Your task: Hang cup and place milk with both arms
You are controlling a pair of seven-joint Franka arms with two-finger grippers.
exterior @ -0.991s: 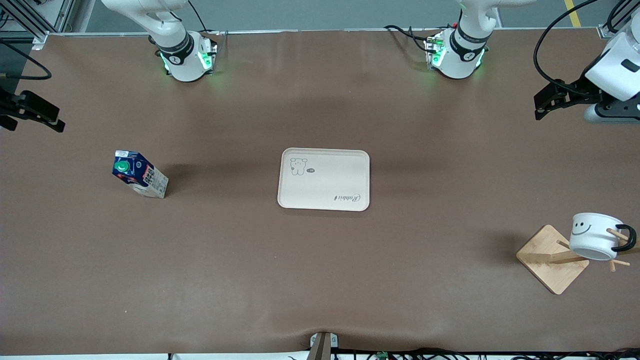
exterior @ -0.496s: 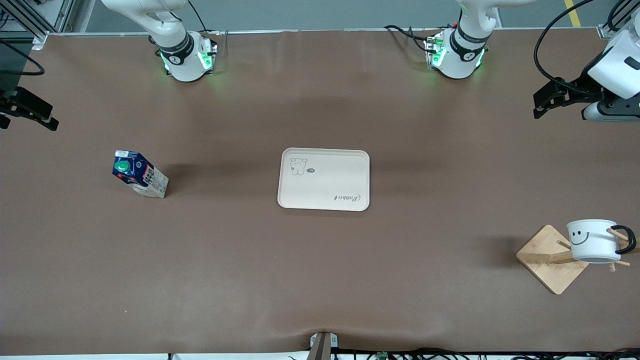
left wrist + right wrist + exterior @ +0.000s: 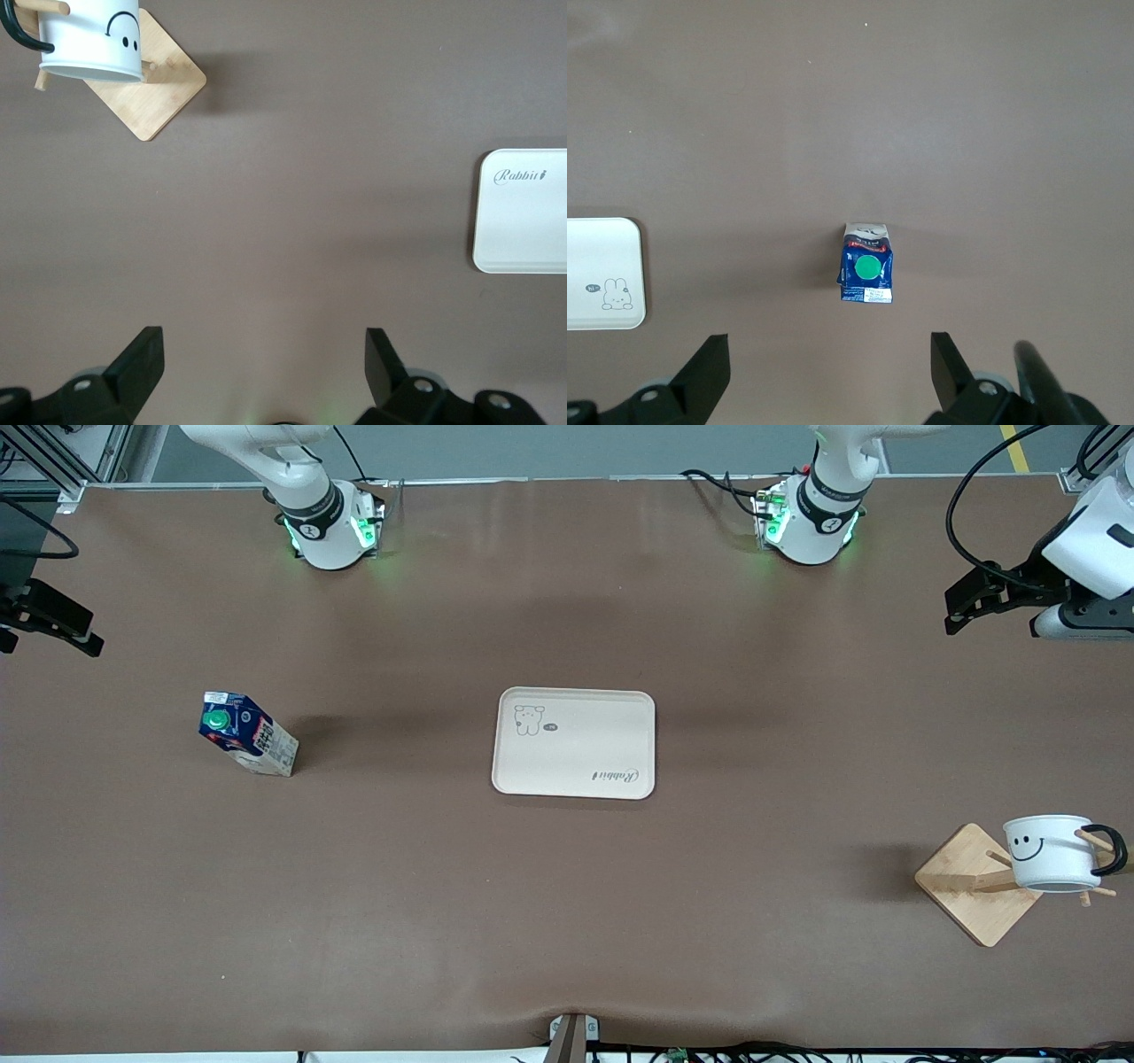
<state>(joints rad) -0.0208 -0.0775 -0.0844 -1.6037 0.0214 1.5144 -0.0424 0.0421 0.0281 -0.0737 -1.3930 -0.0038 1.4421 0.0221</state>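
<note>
Two items logged: cup (image 3: 1052, 852) hung on wooden rack (image 3: 979, 883) at lower right, milk (image 3: 246, 734) standing mid-left, off tray (image 3: 574, 741); my left gripper (image 3: 264, 363) and right gripper (image 3: 829, 365) spread, empty—next, right stays up, away from milk.

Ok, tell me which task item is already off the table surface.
The cup: it hangs by its handle on the wooden rack, while the milk stands on the table.
</note>
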